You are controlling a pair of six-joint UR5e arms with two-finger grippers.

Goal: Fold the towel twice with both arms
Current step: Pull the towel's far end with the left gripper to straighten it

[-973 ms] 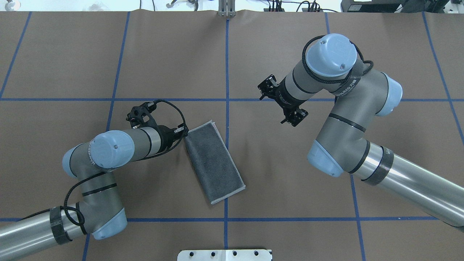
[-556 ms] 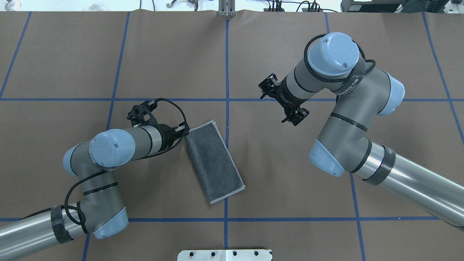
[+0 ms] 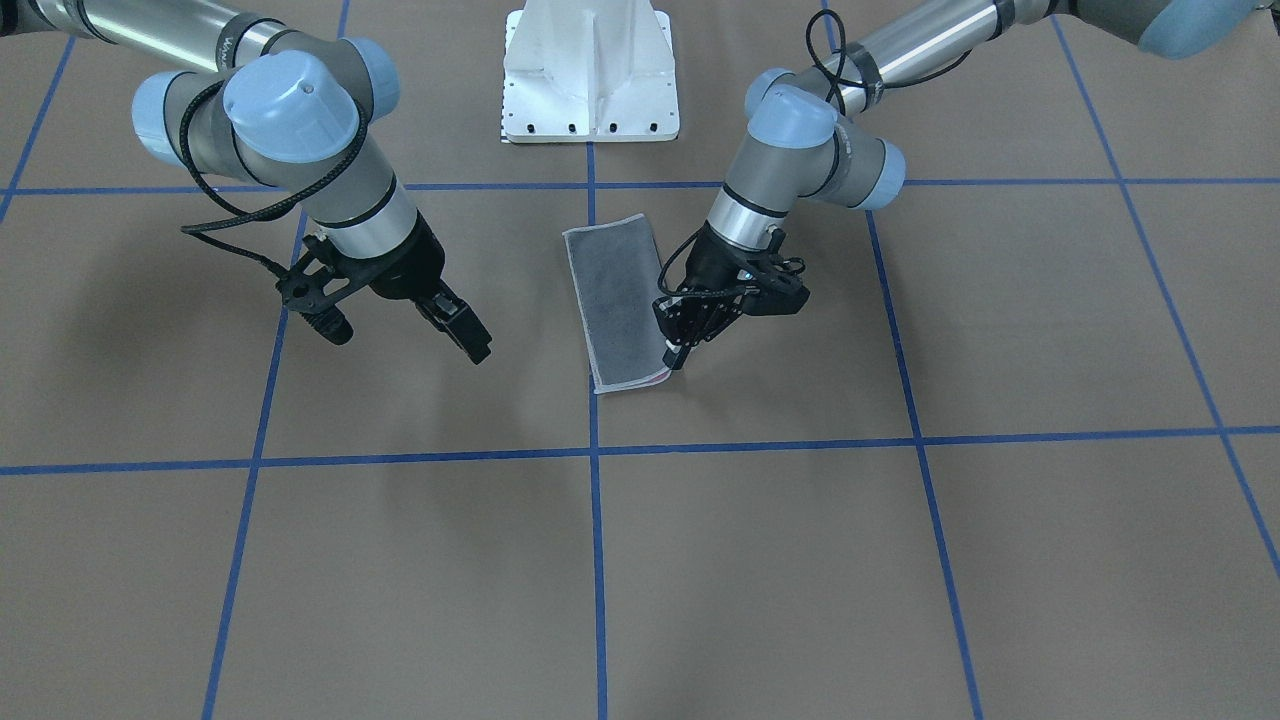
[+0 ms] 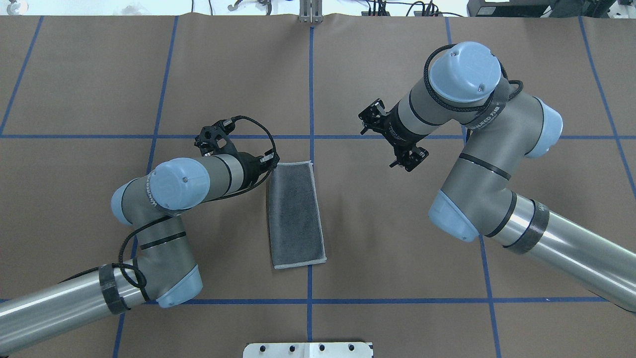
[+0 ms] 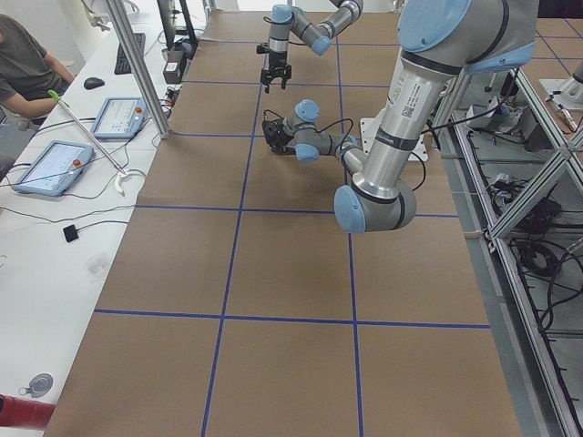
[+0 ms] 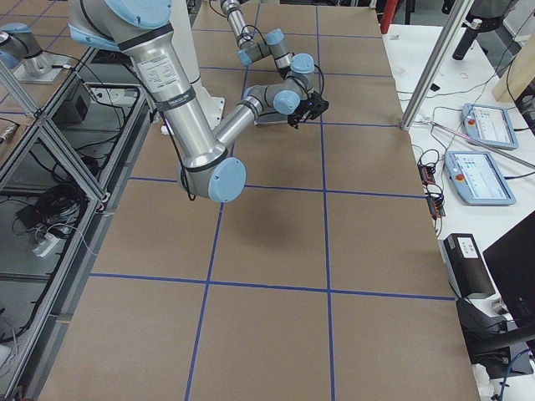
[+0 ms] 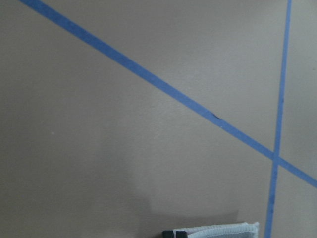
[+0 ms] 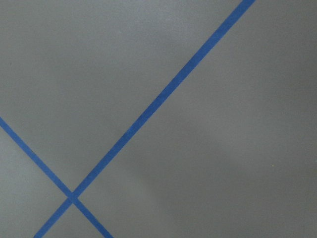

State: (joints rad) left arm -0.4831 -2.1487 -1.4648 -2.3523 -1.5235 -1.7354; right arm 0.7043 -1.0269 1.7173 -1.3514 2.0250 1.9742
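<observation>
The towel (image 4: pixel 295 214) lies flat on the table, folded into a long strip with its dark grey face up. It runs alongside the centre tape line, and a pink edge peeks out at one corner (image 3: pixel 652 380). My left gripper (image 4: pixel 270 166) is at the strip's far left corner, fingers (image 3: pixel 675 355) down on it and shut on the towel. The left wrist view shows only the towel's stitched edge (image 7: pixel 218 231) at the bottom. My right gripper (image 3: pixel 472 345) hangs above bare table to the right of the towel, holding nothing. Its jaws stand wide open.
The white pedestal base (image 3: pixel 590 80) stands at the robot's side of the table. Blue tape lines (image 4: pixel 310 99) grid the brown surface. A person (image 5: pixel 23 59) sits at a side desk with tablets (image 5: pixel 50 168). Metal frame posts (image 6: pixel 435 58) stand beside the table.
My left gripper moved away from the robot and rightwards. The towel's far end swung with it, so the strip went from tilted to nearly parallel with the centre line. The right arm shifted slightly.
</observation>
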